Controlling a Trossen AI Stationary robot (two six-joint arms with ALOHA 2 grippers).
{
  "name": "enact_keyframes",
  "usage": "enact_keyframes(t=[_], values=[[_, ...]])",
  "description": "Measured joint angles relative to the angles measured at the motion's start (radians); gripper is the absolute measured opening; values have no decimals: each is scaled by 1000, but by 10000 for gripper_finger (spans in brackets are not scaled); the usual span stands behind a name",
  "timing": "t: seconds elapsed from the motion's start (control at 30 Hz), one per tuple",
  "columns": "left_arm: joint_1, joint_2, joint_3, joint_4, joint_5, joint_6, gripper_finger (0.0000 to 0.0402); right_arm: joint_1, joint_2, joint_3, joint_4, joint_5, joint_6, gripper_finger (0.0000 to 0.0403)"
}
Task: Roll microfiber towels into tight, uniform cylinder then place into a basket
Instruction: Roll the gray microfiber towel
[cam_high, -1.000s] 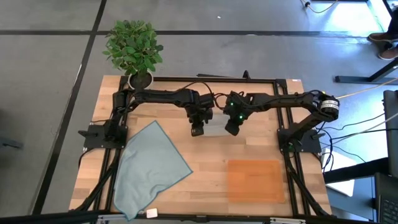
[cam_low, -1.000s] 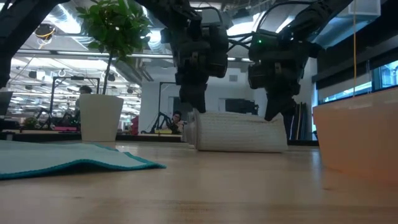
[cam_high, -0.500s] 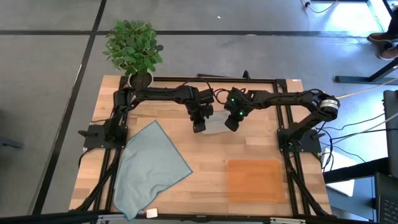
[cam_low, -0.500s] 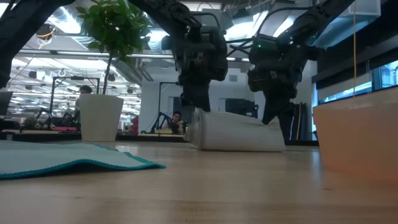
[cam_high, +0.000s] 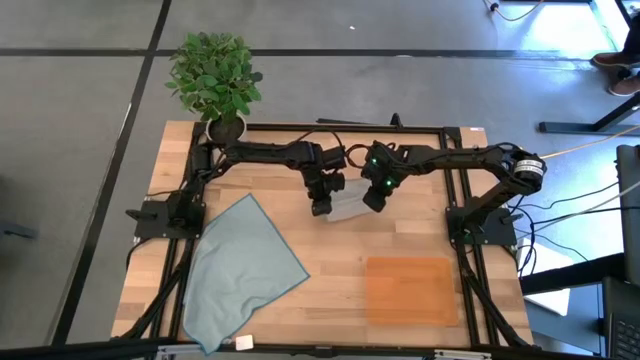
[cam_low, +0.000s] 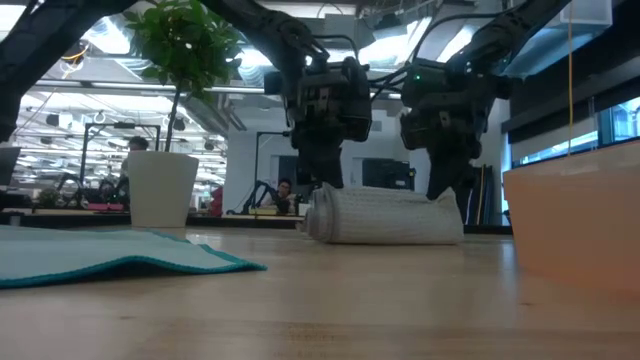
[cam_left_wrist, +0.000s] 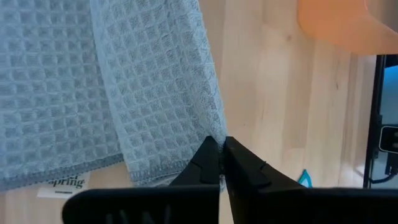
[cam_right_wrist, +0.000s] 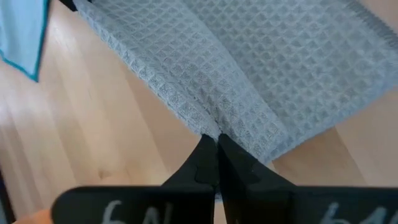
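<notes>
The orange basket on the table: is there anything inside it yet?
From above, the basket shows only its bare orange floor. The partly rolled grey towel lies apart on the wood, pinched by the left gripper and right gripper.

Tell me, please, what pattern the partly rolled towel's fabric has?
A light grey waffle weave on the partly rolled towel, clearest in the right wrist view.

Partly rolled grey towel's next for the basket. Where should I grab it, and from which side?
Probably at its two ends, from above. The grey towel is still only partly rolled on the table, ends exposed. The left gripper and right gripper already pinch cloth there, so once it's fully rolled, lifting both together should keep it wound on the way to the basket.
</notes>
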Motion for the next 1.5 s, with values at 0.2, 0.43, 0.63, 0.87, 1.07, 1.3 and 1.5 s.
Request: enact_keyframes(t=[0.2,0.43,0.63,0.87,1.07,1.3,1.5], values=[[30,2,0,-3,8,-19,0,-13,16,2,13,34,1,5],[58,2,-1,-5,-21,-28,0,-37,47,3,48,51,-6,5],[58,2,-2,-2,-145,-27,0,-53,50,3,76,84,-7,5],[68,2,-1,6,-158,-27,0,-75,50,3,80,83,-5,5],[75,2,-2,-4,-63,-44,0,-84,50,3,64,0,-3,5],[82,16,0,37,-190,-50,0,-94,55,3,79,126,0,5],[82,39,-2,54,-184,-65,0,-94,99,3,93,108,6,5]])
